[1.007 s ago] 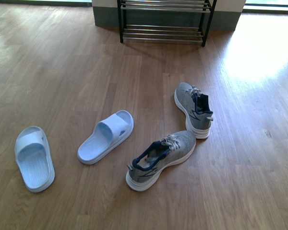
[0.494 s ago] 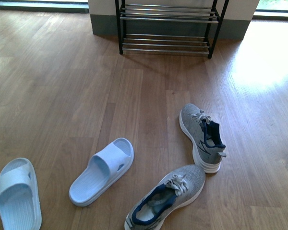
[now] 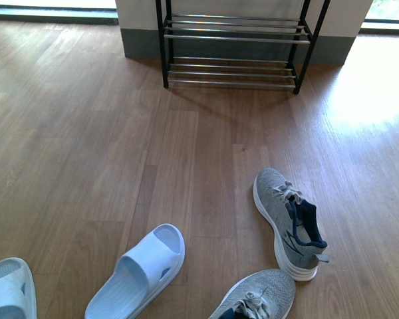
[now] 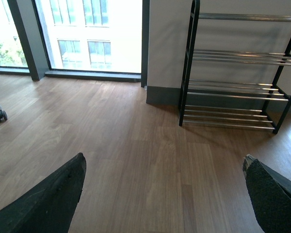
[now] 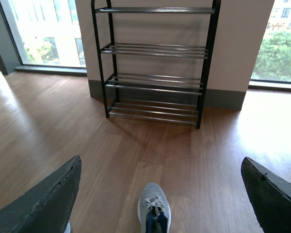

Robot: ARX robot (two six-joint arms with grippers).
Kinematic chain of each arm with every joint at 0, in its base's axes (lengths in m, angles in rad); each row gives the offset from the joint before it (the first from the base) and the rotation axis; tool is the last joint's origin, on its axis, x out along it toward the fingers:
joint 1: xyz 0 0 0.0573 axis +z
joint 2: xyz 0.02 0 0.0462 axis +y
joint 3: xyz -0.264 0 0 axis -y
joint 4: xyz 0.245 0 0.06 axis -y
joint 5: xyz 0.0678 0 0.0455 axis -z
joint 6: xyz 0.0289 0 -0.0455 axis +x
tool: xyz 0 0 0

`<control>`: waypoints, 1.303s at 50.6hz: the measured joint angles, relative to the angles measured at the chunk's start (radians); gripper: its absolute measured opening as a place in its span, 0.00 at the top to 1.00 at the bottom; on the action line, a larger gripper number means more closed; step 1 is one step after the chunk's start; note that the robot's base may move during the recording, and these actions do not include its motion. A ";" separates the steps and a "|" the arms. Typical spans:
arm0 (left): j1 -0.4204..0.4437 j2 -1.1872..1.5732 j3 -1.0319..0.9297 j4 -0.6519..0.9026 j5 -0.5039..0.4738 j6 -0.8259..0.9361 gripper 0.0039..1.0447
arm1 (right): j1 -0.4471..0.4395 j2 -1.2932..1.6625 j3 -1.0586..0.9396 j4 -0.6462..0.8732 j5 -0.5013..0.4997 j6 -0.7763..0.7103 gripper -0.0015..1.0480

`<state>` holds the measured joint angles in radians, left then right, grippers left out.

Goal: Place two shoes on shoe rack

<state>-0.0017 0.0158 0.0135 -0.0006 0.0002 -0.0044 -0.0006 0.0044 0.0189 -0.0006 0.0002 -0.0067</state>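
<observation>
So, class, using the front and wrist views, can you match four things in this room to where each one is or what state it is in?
Column one:
1. black metal-framed shoe rack with chrome bars
2. grey knit sneaker with navy lining, whole in the front view
3. pale blue plastic slide slipper nearest that sneaker
4. left tool

Column two:
A. open, holding nothing
B. on the wooden floor, left of the sneaker
C. standing against the white wall
D. on the floor, right of the slipper

Pairs: 1-C, 2-D, 3-B, 4-A.
</observation>
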 joint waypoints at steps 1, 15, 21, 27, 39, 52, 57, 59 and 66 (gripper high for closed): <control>0.000 0.000 0.000 0.000 0.000 0.000 0.09 | 0.000 0.000 0.000 0.000 0.000 0.000 0.09; 0.000 0.000 0.000 0.000 -0.001 0.000 0.09 | 0.000 -0.001 0.000 0.000 -0.001 0.000 0.09; 0.000 0.000 0.000 0.000 -0.002 0.000 0.09 | 0.000 0.000 0.000 0.000 0.000 0.000 0.09; 0.000 0.000 0.000 0.000 0.001 0.000 0.09 | 0.000 0.000 0.000 0.000 0.003 0.000 0.09; 0.000 0.000 0.000 0.000 0.000 0.000 0.09 | 0.037 0.508 0.052 0.275 -0.024 0.158 0.09; 0.000 0.000 0.000 0.000 0.000 0.000 0.09 | 0.074 1.486 0.512 0.721 0.069 -0.006 0.09; 0.000 0.000 0.000 0.000 0.000 0.000 0.09 | 0.074 1.751 0.672 0.669 0.065 -0.058 0.09; 0.000 0.000 0.000 0.000 0.000 0.000 0.09 | 0.074 1.870 0.748 0.634 0.059 -0.074 0.09; 0.000 0.000 0.000 0.000 0.000 0.000 0.09 | 0.067 2.266 1.036 0.457 0.014 -0.139 0.09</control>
<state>-0.0017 0.0158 0.0135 -0.0006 0.0002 -0.0044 0.0666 2.2700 1.0546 0.4568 0.0143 -0.1459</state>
